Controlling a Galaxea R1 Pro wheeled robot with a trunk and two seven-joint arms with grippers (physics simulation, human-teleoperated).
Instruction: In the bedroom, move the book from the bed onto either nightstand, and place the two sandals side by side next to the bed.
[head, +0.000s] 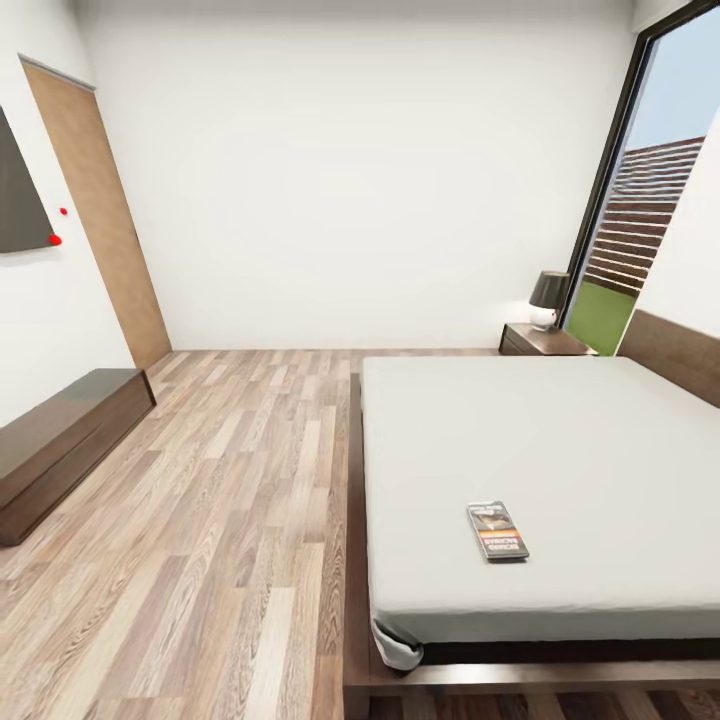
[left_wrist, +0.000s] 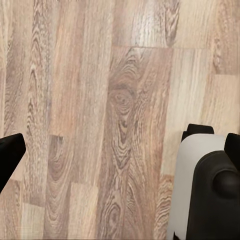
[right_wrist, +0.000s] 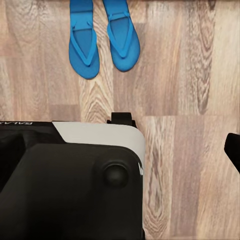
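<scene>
The book (head: 497, 530), dark with an orange band, lies flat on the pale mattress of the bed (head: 560, 440), near its foot end. The nightstand (head: 540, 341) stands at the far side of the bed by the window, with a lamp on it. In the right wrist view the two blue sandals (right_wrist: 82, 40) (right_wrist: 121, 37) lie side by side on the wood floor, just beyond the robot's base. My right gripper (right_wrist: 120, 150) hangs above the floor, open, with one black fingertip (right_wrist: 233, 150) visible. My left gripper (left_wrist: 120, 150) is open over bare planks, holding nothing.
A long low dark bench (head: 60, 440) runs along the left wall below a dark screen (head: 20, 200). A wooden door (head: 100, 210) is at the far left, and a tall window (head: 650, 200) at the right. Open floor (head: 240, 480) lies between bench and bed.
</scene>
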